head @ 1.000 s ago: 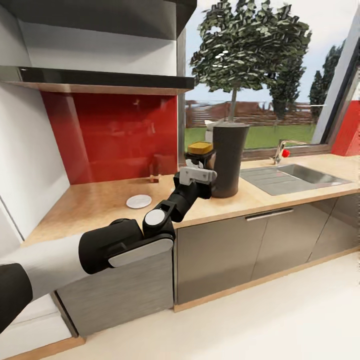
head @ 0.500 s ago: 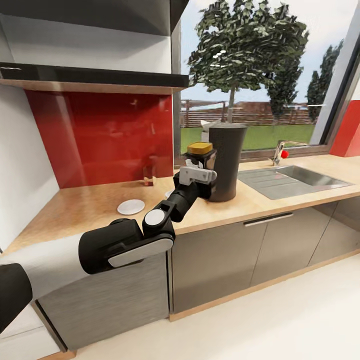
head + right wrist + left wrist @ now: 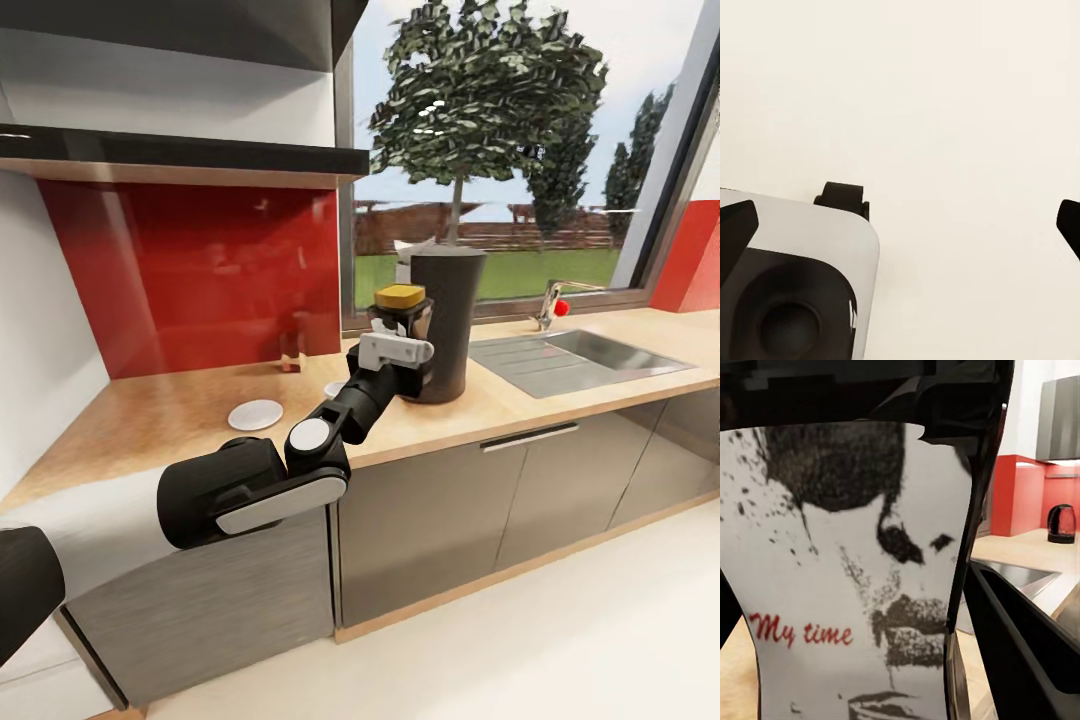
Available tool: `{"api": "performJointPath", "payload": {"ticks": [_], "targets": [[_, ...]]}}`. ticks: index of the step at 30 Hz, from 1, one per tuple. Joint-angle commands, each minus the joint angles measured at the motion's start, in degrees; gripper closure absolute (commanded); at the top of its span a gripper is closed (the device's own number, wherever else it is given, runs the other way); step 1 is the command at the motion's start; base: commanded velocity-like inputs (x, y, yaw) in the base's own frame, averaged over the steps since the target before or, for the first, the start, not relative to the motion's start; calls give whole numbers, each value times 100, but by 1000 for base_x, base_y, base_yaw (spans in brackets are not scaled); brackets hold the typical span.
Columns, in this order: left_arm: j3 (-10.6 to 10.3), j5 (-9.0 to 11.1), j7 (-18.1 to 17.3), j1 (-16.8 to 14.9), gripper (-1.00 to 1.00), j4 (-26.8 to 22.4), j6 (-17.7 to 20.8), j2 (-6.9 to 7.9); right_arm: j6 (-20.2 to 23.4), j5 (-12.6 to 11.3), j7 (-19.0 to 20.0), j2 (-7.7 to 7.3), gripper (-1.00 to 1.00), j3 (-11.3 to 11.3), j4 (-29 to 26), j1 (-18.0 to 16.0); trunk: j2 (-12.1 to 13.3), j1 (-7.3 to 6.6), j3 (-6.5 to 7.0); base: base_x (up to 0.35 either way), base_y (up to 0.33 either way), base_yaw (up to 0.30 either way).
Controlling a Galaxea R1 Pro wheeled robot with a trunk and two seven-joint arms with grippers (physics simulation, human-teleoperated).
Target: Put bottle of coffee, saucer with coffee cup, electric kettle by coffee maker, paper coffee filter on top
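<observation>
Along the left stretch of the kitchen countertop [image 3: 180, 410], the saucer [image 3: 254, 414] is lying flat and alone, well in from the front edge and closer to the red backsplash [image 3: 190, 275]. Further along, by the back edge where the backsplash is meeting the window [image 3: 500, 150], a small tan-and-brown object [image 3: 290, 352] is standing upright; it is too small to identify. The left arm is reaching forward over the front edge of the countertop, and the left gripper [image 3: 398, 340] is carrying the bottle of coffee [image 3: 401, 312], its fingers clamped around the dark jar below the yellow lid. In the left wrist view the jar's pale label [image 3: 847, 585], reading "My time" in red, is sitting right up against the camera, between the dark fingers [image 3: 1020, 645]. The bottle is hanging just in front of the coffee maker [image 3: 447, 322], overlapping its left side in the head view; whether they are touching cannot be told. The coffee maker is standing upright on the countertop, left of the steel sink [image 3: 580, 355], with a tap [image 3: 552, 302] rising at the back edge by the window. In the left wrist view the electric kettle [image 3: 1062, 523] is standing on a far counter against a red wall. The right wrist view is looking down at pale floor [image 3: 945, 97] and part of the robot's base [image 3: 795, 285]; of the right gripper, dark finger edges are showing at both sides, so whether it is spread or pressed together cannot be told.
</observation>
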Motion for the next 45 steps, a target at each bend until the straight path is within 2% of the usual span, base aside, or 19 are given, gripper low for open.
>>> {"api": "performJointPath", "payload": {"ticks": [1,7,45], "targets": [[-9,13,23,-9,100,-8,12,1,-17,6,-2,-1,-100,23,4,-4,-3,0,-6,0,0,-13],[-9,13,23,-9,100,-8,12,2,-17,6,4,-1,-100,26,4,-4,-3,0,-6,0,0,-48],[-9,13,23,-9,100,-8,12,1,-17,9,6,-1,-100,34,4,-4,-3,0,-6,0,0,-253]]}}
